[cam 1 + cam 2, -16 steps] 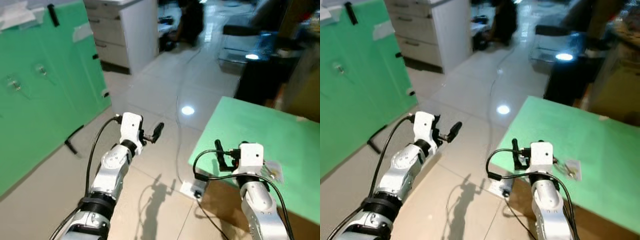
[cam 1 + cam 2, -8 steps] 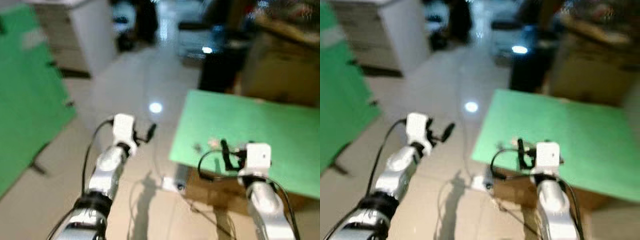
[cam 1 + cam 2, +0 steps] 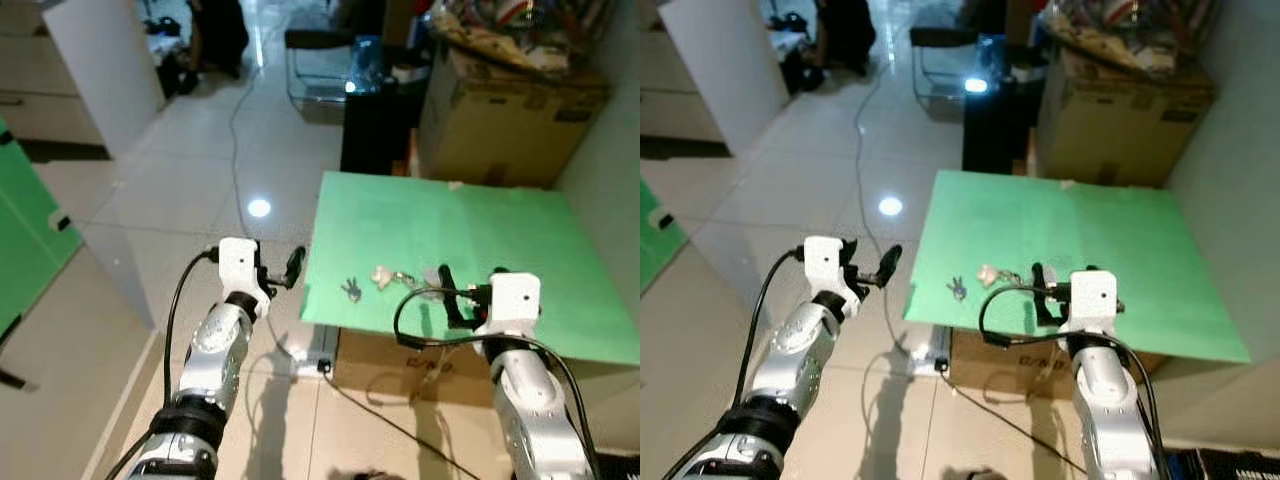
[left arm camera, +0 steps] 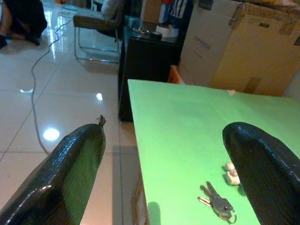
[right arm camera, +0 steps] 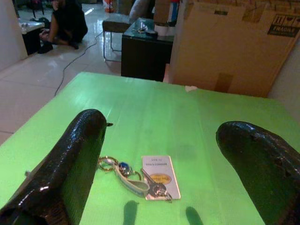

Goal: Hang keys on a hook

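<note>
A low green table (image 3: 470, 240) stands in front of me. A small dark bunch of keys (image 3: 351, 290) lies near its front left corner, also seen as keys (image 4: 216, 202) in the left wrist view. Further right lie a white lump (image 3: 383, 277) and a key ring with a white card tag (image 5: 161, 176). My left gripper (image 3: 291, 270) is open, hovering over the floor just left of the table's edge. Open as well, my right gripper (image 3: 447, 298) hangs above the table's front edge, a little short of the tagged keys.
Behind the table stand cardboard boxes (image 3: 510, 110) and a black cabinet (image 3: 378, 120). A chair (image 3: 322, 60) and a person in black (image 3: 215, 35) are further back. A cable (image 3: 238, 130) runs over the tiled floor. A green board's edge (image 3: 25, 250) is at far left.
The camera has swung right: the green board with its hooks slid off to the left and the table came to the middle. Both arms keep their pose, fingers apart.
</note>
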Tool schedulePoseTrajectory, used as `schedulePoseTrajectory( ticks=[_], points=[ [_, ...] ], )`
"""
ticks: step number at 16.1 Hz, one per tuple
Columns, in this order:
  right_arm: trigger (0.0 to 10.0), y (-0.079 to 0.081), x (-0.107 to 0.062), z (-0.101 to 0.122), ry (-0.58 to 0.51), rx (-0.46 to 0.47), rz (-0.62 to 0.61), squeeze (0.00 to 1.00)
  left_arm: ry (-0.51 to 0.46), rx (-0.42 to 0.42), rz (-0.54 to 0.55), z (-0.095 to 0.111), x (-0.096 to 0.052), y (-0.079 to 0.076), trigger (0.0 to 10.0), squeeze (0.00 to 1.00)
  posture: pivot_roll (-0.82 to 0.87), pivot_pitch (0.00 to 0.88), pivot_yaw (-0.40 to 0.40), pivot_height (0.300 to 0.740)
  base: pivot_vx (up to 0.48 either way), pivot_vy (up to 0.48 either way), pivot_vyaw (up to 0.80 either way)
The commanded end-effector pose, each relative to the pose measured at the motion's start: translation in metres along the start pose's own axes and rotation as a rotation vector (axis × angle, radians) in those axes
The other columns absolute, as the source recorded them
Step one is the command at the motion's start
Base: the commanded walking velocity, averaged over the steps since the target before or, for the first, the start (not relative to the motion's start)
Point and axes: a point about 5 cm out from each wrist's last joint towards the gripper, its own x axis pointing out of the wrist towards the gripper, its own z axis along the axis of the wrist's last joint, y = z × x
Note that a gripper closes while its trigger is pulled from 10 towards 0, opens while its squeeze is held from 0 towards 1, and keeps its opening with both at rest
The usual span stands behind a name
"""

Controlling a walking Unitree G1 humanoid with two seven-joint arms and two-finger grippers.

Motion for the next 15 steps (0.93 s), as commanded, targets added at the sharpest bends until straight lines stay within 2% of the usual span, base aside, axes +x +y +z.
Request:
schedulePoseTrajectory(
  ticks=[1, 2, 4, 6, 7, 9, 12, 14, 15],
  points=[
    [10.0, -0.001, 0.001, -0.002, 0.015, 0.001, 0.004, 0.0, -0.008, 0.016, 0.007, 0.002, -0.001, 0.003, 10.0, 0.0, -0.12, 0.0, 0.004, 0.74, 0.0, 0.0, -0.66],
    [10.0, -0.001, 0.001, -0.003, 0.017, -0.001, 0.008, 0.0, -0.008, 0.018, 0.008, 0.001, -0.002, 0.004, 10.0, 0.0, -0.12, 0.0, 0.004, 0.74, 0.0, 0.0, -0.66],
    [10.0, -0.003, 0.001, -0.001, 0.021, -0.04, 0.047, 0.0, -0.008, 0.012, 0.02, -0.006, -0.011, 0.006, 10.0, 0.0, -0.12, 0.0, -0.057, 0.74, 0.0, 0.0, -0.65],
    [10.0, -0.007, 0.0, 0.002, 0.013, -0.067, 0.071, 0.0, -0.024, -0.015, 0.015, -0.009, -0.014, 0.001, 10.0, 0.0, -0.12, 0.0, -0.082, 0.74, 0.0, -0.356, 0.0],
    [10.0, -0.011, 0.0, 0.003, 0.013, -0.079, 0.078, 0.0, -0.024, -0.026, 0.001, -0.011, -0.014, -0.007, 10.0, 0.0, -0.12, 0.0, -0.086, 0.74, 0.0, -0.469, 0.0],
    [10.0, -0.011, 0.003, 0.005, 0.004, -0.07, 0.061, 0.0, -0.022, -0.036, -0.035, -0.013, -0.014, -0.017, 10.0, 0.0, -0.13, 0.0, -0.078, 0.74, 0.0, -0.469, 0.0],
    [10.0, -0.001, 0.006, 0.006, -0.011, -0.044, 0.068, 0.0, -0.024, -0.03, -0.057, -0.01, -0.012, -0.017, 10.0, 0.0, -0.13, 0.0, -0.046, 0.74, 0.0, -0.469, 0.0],
    [10.0, 0.001, 0.006, 0.005, -0.013, -0.033, 0.062, 0.0, -0.029, -0.019, -0.077, -0.005, -0.009, -0.015, 10.0, 0.0, -0.13, 0.0, -0.02, 0.74, 0.0, -0.469, 0.0],
    [10.0, 0.001, 0.006, 0.005, -0.013, -0.029, 0.057, 0.0, -0.026, -0.014, -0.075, -0.004, -0.007, -0.015, 10.0, 0.0, -0.13, 0.0, -0.02, 0.74, 0.0, 0.0, 0.0]
  ],
)
